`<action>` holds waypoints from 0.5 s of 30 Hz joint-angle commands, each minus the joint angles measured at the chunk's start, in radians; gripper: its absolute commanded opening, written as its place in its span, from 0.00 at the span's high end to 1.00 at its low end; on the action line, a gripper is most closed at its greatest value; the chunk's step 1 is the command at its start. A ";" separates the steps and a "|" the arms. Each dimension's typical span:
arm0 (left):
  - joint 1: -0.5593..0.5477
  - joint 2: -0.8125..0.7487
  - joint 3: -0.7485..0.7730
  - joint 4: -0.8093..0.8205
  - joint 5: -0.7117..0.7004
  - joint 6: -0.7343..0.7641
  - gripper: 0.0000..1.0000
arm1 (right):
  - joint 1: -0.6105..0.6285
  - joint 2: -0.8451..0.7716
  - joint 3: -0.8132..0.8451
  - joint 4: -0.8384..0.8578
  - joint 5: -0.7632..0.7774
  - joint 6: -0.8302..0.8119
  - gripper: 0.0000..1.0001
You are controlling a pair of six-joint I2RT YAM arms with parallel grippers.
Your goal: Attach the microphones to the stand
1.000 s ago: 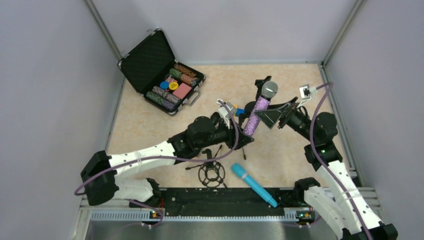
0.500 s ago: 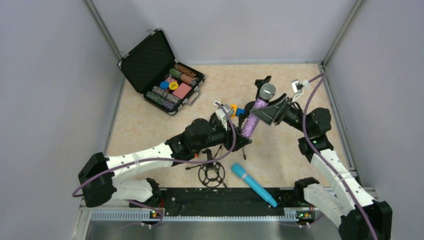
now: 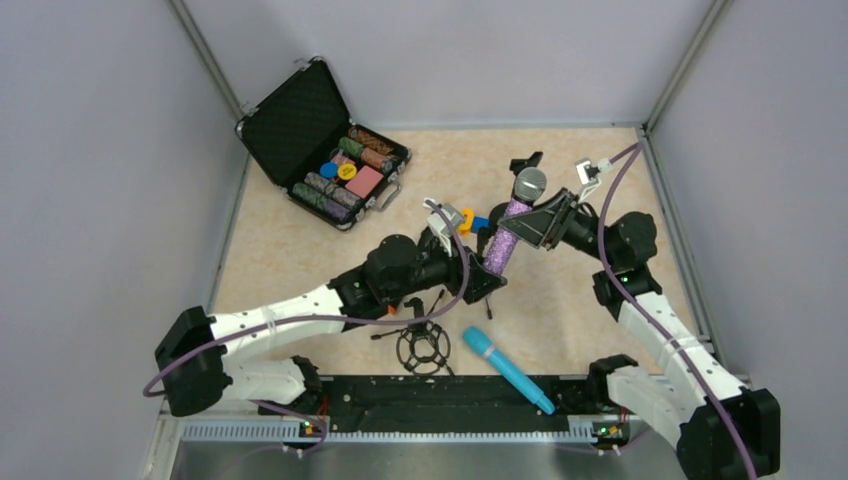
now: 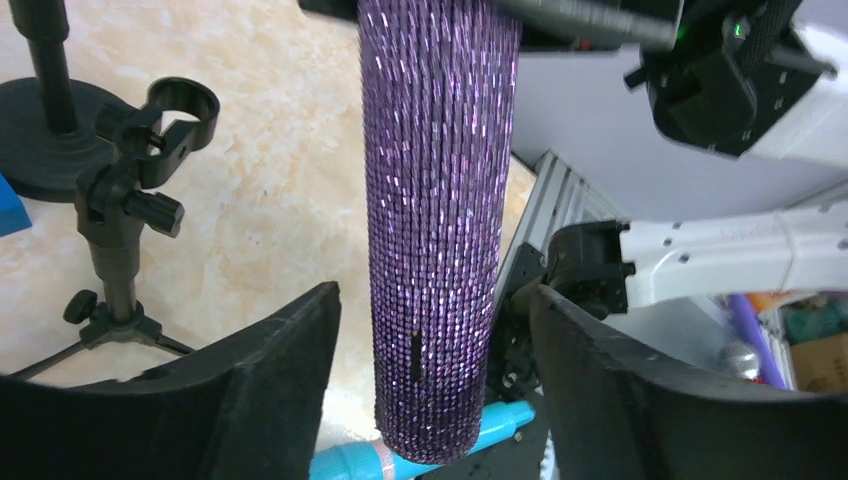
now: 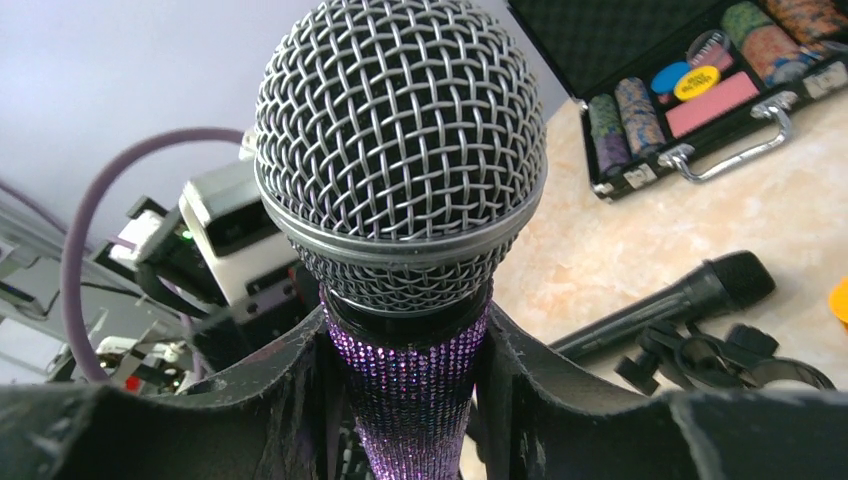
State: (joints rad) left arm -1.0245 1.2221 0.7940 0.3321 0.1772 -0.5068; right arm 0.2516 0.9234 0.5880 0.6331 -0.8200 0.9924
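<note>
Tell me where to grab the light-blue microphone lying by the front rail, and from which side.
Grip the light-blue microphone at mid-body, coming straight down with the jaws across its length. It lies flat and diagonal on the table, tail end reaching the black rail. The ring-shaped mount sits close beside its head, so the middle likely leaves most room.

SITE: robotics lab test cell | WALLS: plain grey panels [image 3: 100, 150] on 3 sides, aluminium corner posts [image 3: 205, 57] | BENCH: marbled tabletop [image 3: 290, 240], slotted metal rail [image 3: 440, 430] along near edge | RIG: 2 white cabled arms (mounted side by side), left arm [image 3: 280, 320], right arm [image 3: 665, 335] | PROP: poker-chip case [image 3: 300, 125]
</note>
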 commanded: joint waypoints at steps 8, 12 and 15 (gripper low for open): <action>0.185 -0.014 0.096 0.037 0.085 -0.130 0.07 | 0.008 -0.117 0.043 -0.236 0.111 -0.234 1.00; 0.304 -0.039 0.144 -0.050 0.153 -0.130 0.05 | 0.009 -0.129 0.051 -0.240 0.096 -0.255 1.00; 0.396 -0.047 0.183 -0.128 0.207 -0.126 0.04 | 0.008 -0.146 0.070 -0.277 0.104 -0.278 1.00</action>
State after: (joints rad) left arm -0.7250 1.2186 0.8959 0.2775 0.2893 -0.6231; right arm 0.2527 0.8177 0.5892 0.3527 -0.7338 0.7673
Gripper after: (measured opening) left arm 0.953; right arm 0.434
